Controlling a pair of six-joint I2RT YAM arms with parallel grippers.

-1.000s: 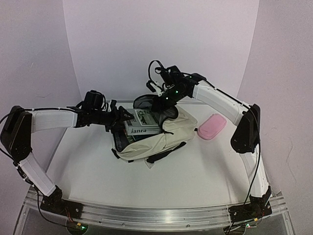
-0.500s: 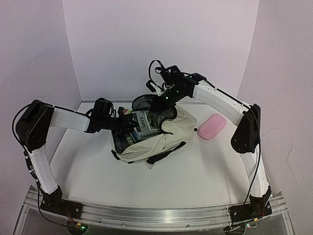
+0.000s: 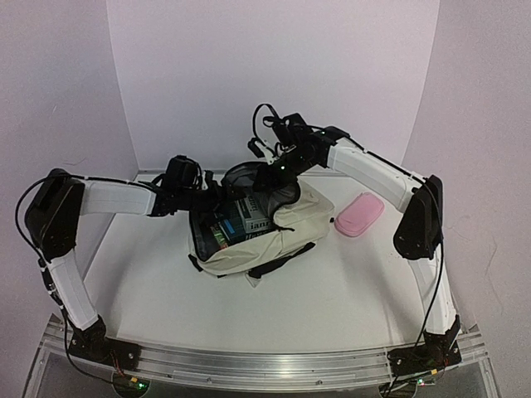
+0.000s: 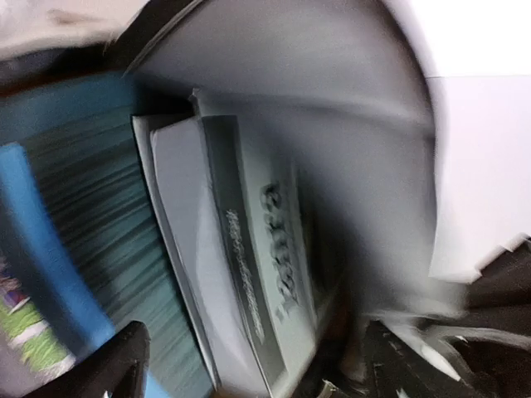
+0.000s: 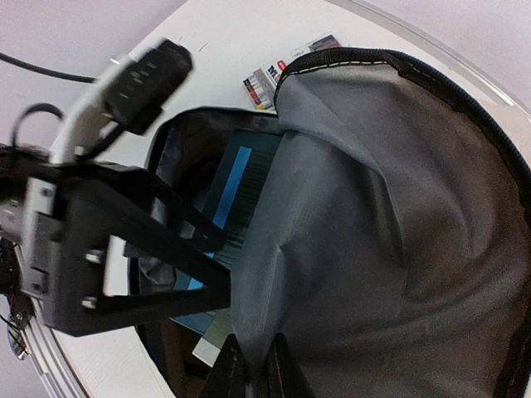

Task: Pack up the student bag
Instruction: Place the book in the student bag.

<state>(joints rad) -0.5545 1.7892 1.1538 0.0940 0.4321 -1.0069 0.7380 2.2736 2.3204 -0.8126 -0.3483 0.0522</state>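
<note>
The cream student bag (image 3: 292, 230) lies in the middle of the table, its mouth open to the left. My right gripper (image 3: 270, 177) is shut on the bag's grey-lined flap (image 5: 373, 207) and holds it up; its fingers (image 5: 225, 375) pinch the fabric. A grey-and-white book (image 3: 252, 215) and a teal book (image 5: 239, 192) sit inside the opening. My left gripper (image 3: 202, 192) is at the mouth, jaws wide apart. The grey book (image 4: 241, 249) lies just ahead of it, beside the teal book (image 4: 75, 207). That view is motion-blurred.
A pink oval pencil case (image 3: 359, 214) lies on the table right of the bag. A small printed item (image 5: 267, 81) peeks out at the bag's far rim. The left arm's gripper (image 5: 108, 249) crosses in front of the opening in the right wrist view.
The left gripper pushed the grey book from above the opening down into the bag and opened. The right gripper kept holding the flap up.
</note>
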